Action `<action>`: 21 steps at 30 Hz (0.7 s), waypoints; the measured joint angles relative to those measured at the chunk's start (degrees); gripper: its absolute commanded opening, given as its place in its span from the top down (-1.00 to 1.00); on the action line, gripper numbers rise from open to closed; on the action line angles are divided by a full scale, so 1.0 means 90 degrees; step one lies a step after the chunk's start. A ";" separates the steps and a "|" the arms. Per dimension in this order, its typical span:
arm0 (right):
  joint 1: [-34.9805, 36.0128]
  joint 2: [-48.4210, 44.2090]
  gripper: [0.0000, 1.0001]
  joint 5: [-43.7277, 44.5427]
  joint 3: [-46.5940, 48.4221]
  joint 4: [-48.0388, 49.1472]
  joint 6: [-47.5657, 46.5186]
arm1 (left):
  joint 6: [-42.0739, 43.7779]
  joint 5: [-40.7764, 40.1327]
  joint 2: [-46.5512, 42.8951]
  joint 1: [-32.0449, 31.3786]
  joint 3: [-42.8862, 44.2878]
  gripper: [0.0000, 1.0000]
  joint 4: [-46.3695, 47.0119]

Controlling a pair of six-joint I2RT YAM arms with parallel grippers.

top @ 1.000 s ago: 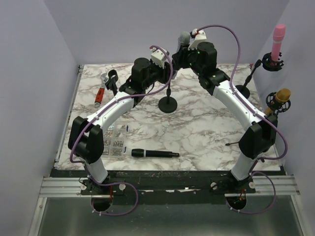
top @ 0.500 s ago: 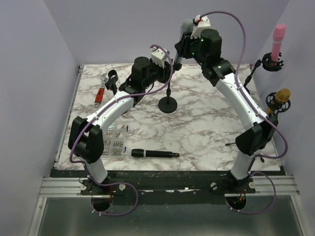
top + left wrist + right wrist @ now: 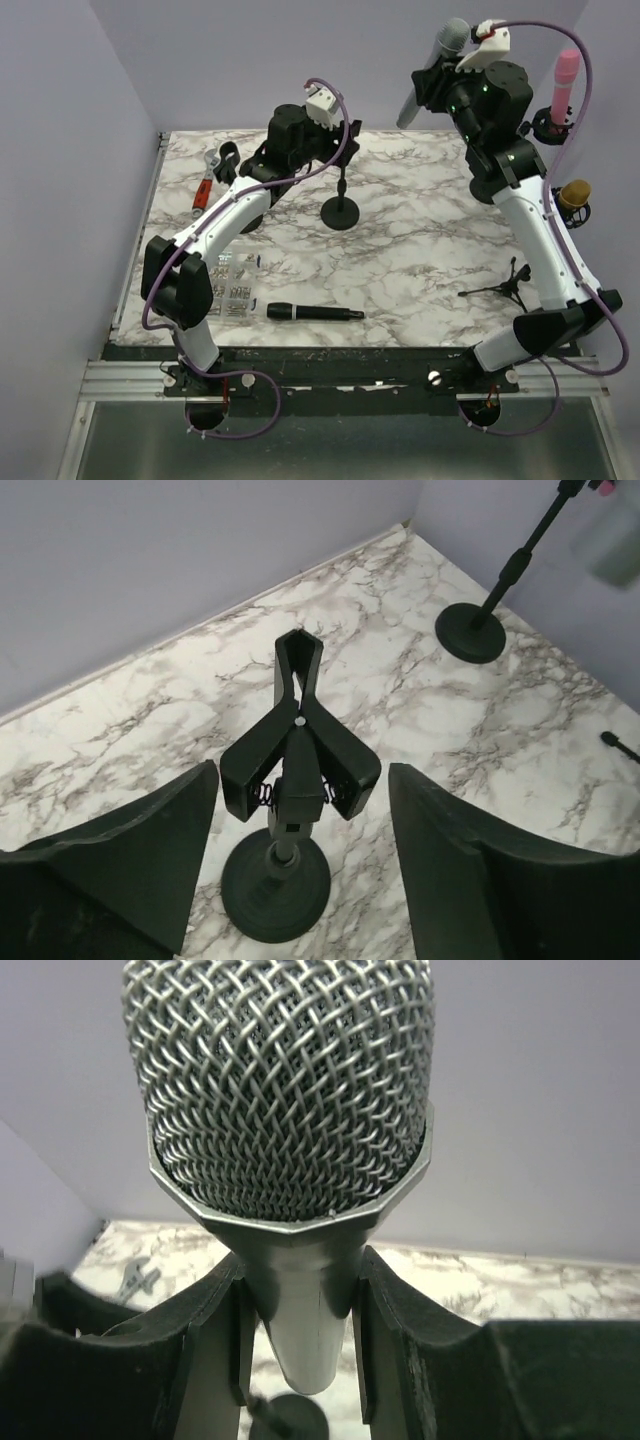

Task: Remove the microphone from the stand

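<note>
The silver microphone (image 3: 432, 70) with its mesh head (image 3: 285, 1110) hangs high above the table's back right, well clear of the stand. My right gripper (image 3: 300, 1290) is shut on its tapered body, one finger (image 3: 205, 1340) on each side. The black stand (image 3: 342, 213) rests on its round base (image 3: 275, 888), and its spring clip (image 3: 298, 730) holds nothing. My left gripper (image 3: 300, 780) is open, its two fingers on either side of the clip without touching it. In the top view the left gripper (image 3: 335, 158) sits at the top of the stand's pole.
A black microphone (image 3: 310, 313) lies near the front edge beside bags of small parts (image 3: 235, 285). A red wrench (image 3: 205, 185) is at the back left. A pink microphone (image 3: 565, 80) and a gold one (image 3: 575, 195) sit on mounts at the right. A small tripod (image 3: 505, 285) lies below them.
My right arm has lifted the silver microphone up and to the right, away from the stand. My left gripper, shut at the stand's top before, has opened.
</note>
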 measured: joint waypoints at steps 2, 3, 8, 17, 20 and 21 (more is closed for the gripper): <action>0.0019 -0.0423 0.98 0.0019 -0.0532 0.0022 -0.0049 | -0.0121 0.0041 0.0070 0.0019 0.0294 -0.70 -0.0321; 0.0022 -0.0636 0.98 0.0027 -0.0821 0.0044 -0.0080 | -0.0165 0.0063 0.0087 0.0039 0.0410 -0.82 -0.0437; 0.0027 -0.1479 0.99 0.0039 -0.2055 -0.0015 -0.0308 | -0.0508 0.0330 0.0109 0.0143 0.0998 -0.97 -0.1124; 0.0073 -0.1610 0.99 -0.0053 -0.2773 -0.1025 -0.0345 | -0.0884 0.0624 -0.0772 0.0522 0.0962 -0.97 -0.2378; 0.0471 -0.1593 0.99 0.0197 -0.3019 -0.1311 -0.0464 | -0.0889 0.0636 -0.2055 0.0821 0.0058 -0.97 -0.2271; 0.0801 -0.1554 0.99 0.0403 -0.3060 -0.1418 -0.0588 | -0.0882 0.0636 -0.2368 0.0889 -0.0189 -0.97 -0.2256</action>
